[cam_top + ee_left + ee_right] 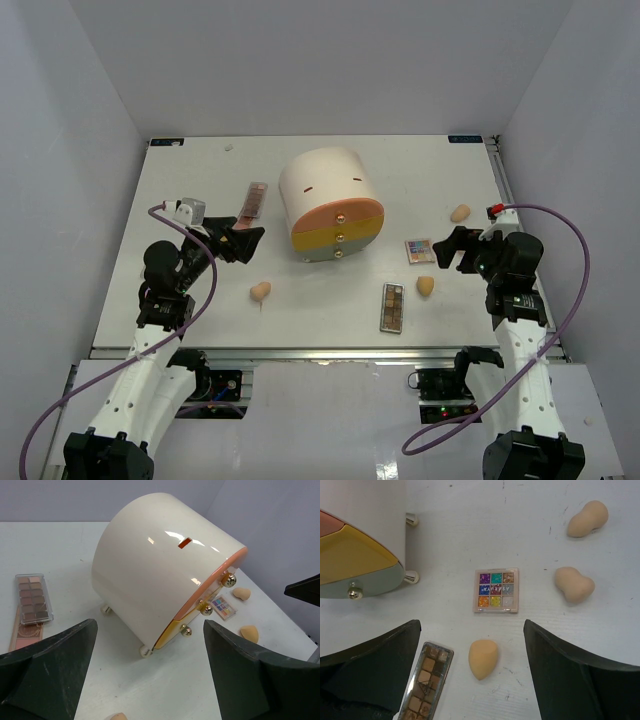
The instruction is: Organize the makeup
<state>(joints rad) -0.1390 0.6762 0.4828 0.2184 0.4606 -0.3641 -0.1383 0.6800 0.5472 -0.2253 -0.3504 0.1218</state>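
Beige sponge [460, 213] near right table [320, 300] edge

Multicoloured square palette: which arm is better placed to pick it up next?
Right. The right gripper, jaws open, sits just beside the multicoloured square palette; the left gripper faces the drawer cylinder, farther away.

The cream cylinder [320, 185] has pink, yellow and grey drawers [320, 238] with gold knobs [229, 580]; the square palette [495, 590] is multicoloured, the long palette [426, 686] brown, the sponges [482, 658] beige.
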